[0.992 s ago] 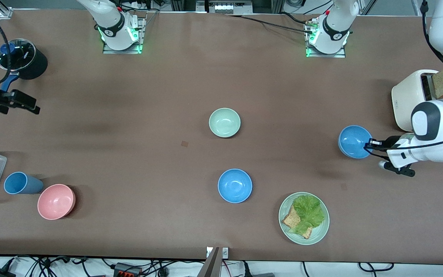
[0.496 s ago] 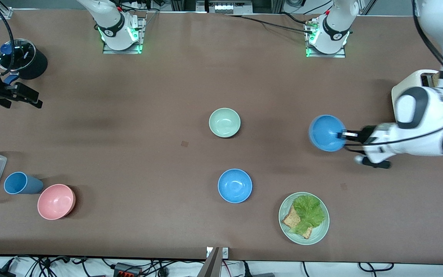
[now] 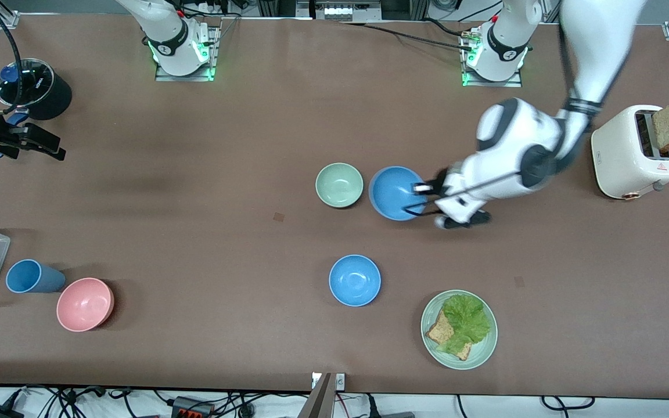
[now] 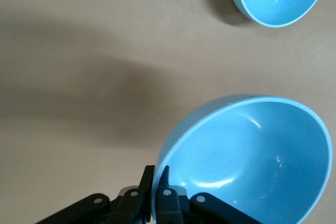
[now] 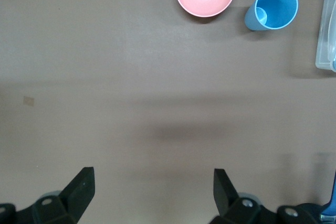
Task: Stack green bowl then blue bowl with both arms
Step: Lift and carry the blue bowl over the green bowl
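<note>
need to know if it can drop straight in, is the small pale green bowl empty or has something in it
Empty. The small round pale sage-green bowl sits upright with a bare inside; the left gripper holds a bright-blue bowl by the rim beside it.

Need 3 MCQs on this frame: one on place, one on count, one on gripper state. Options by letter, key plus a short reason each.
1. Where is the blue bowl that the left gripper holds?
A. In the air beside the green bowl, toward the left arm's end
B. Resting on the lettuce plate
C. Inside the pink bowl

2. How many small blue bowls are in the front view?
A. One
B. Two
C. Three

3. What state is the right gripper in?
A. Shut on the blue cup
B. Shut on nothing
C. Open, holding nothing

Key:
1 A: the held bowl hangs right next to the green bowl, not yet over it.
2 B: the held one, plus a second blue bowl on the table nearer the camera.
3 C: the right wrist view shows its jaws spread wide over bare table.
</note>
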You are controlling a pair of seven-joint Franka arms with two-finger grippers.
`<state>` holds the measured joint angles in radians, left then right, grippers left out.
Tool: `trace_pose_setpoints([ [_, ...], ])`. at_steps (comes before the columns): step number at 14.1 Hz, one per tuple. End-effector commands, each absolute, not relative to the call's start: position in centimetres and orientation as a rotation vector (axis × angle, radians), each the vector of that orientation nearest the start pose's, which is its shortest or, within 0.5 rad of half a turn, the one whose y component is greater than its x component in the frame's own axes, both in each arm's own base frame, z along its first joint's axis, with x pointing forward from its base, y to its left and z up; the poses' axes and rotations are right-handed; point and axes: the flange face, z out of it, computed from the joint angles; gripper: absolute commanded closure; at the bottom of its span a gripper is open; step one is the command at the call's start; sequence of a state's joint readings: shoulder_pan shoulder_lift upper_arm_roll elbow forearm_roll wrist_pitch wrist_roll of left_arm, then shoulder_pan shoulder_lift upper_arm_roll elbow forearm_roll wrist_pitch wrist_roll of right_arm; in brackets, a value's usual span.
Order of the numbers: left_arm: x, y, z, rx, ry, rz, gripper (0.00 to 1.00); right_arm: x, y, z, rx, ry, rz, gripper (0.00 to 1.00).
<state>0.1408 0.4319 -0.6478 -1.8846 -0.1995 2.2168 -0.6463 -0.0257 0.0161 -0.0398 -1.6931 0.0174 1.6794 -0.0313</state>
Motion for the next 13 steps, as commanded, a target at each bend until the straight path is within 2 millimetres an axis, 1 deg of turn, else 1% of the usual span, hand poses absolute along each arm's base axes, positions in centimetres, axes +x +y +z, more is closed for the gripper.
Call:
trace_pose_setpoints([
  [1,52.7,-32.1,31.5,-3.373,-0.757,0.341,0.99,55.7,-3.7,57.2,-3.136,0.066,0.041,0.0],
  [3,50.8,-34.5,30.7,-3.36,-0.808,0.329,0.99,55.8,-3.6,57.2,-3.138,0.06,0.041,0.0],
  [4,50.1,-34.9,30.2,-3.351,-0.822,0.333,0.99,55.7,-3.5,57.3,-3.138,0.058,0.036,0.0],
  [6,49.4,-34.9,29.4,-3.345,-0.849,0.32,0.99,55.7,-3.2,57.3,-3.138,0.051,0.038,0.0],
  [8,48.3,-36.7,29.3,-3.348,-0.864,0.32,0.99,55.7,-3.4,57.2,-3.138,0.056,0.038,0.0],
  [11,48.1,-37.2,28.7,-3.354,-0.871,0.32,0.99,55.8,-3.2,57.3,-3.138,0.051,0.034,0.0],
  [13,47.6,-38.1,28.4,-3.367,-0.857,0.311,0.99,55.8,-3.2,57.4,-3.139,0.048,0.022,0.0],
])
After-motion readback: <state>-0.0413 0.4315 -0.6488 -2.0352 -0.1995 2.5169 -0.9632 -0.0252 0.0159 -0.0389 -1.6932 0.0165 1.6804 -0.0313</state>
